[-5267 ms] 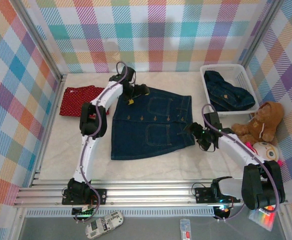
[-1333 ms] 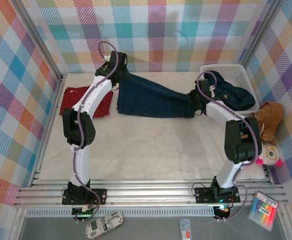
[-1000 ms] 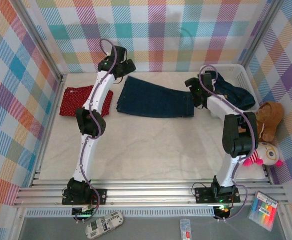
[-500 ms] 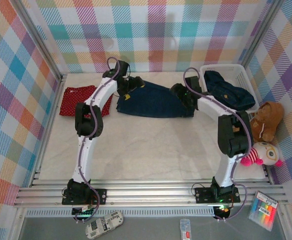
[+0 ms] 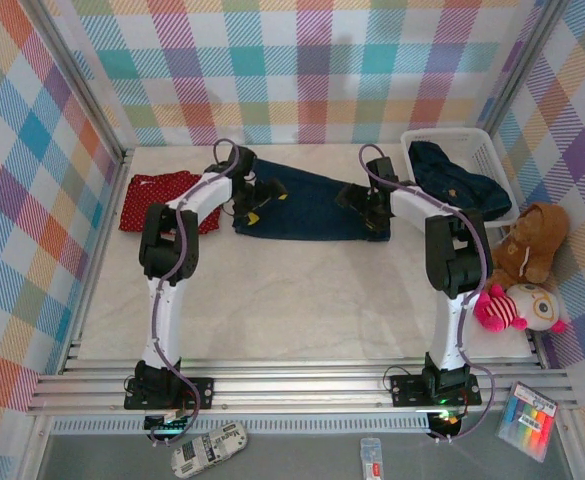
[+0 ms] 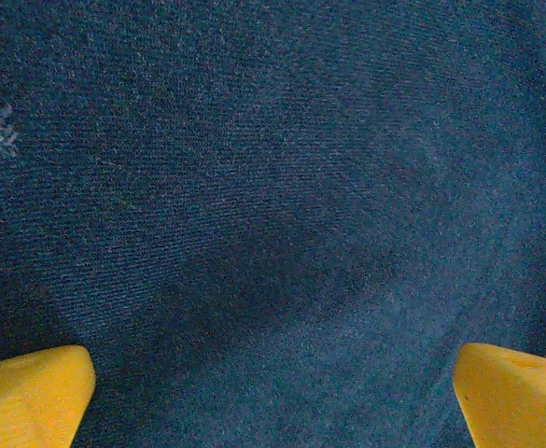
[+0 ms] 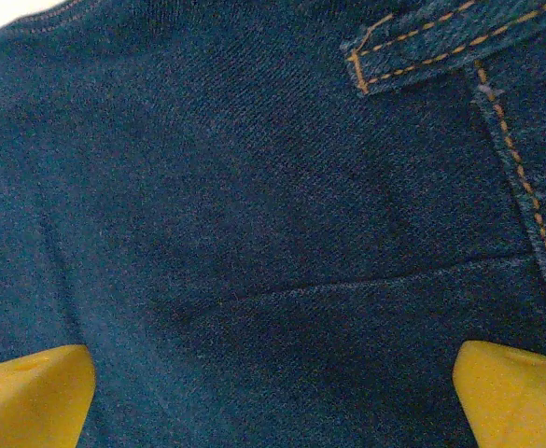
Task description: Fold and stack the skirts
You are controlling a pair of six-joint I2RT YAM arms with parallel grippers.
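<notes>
A dark blue denim skirt (image 5: 307,205) lies folded into a long band at the back middle of the table. My left gripper (image 5: 255,200) hovers low over its left end, open, with yellow fingertips (image 6: 30,392) wide apart above plain denim (image 6: 273,187). Over the skirt's right end my right gripper (image 5: 368,203) is open too, fingertips (image 7: 511,392) spread above stitched denim (image 7: 254,187). A red skirt with white dots (image 5: 157,200) lies flat at the far left. Another denim skirt (image 5: 457,180) is heaped in the basket.
The white slatted basket (image 5: 427,137) stands at the back right. A brown teddy bear (image 5: 532,245) and one other plush toy (image 5: 512,305) sit along the right side by my right arm. Checked walls close in the back and both sides.
Both grippers have moved from the skirt's far corners toward me and inward, down over its folded top. The skirt has gone from spread flat to folded.
</notes>
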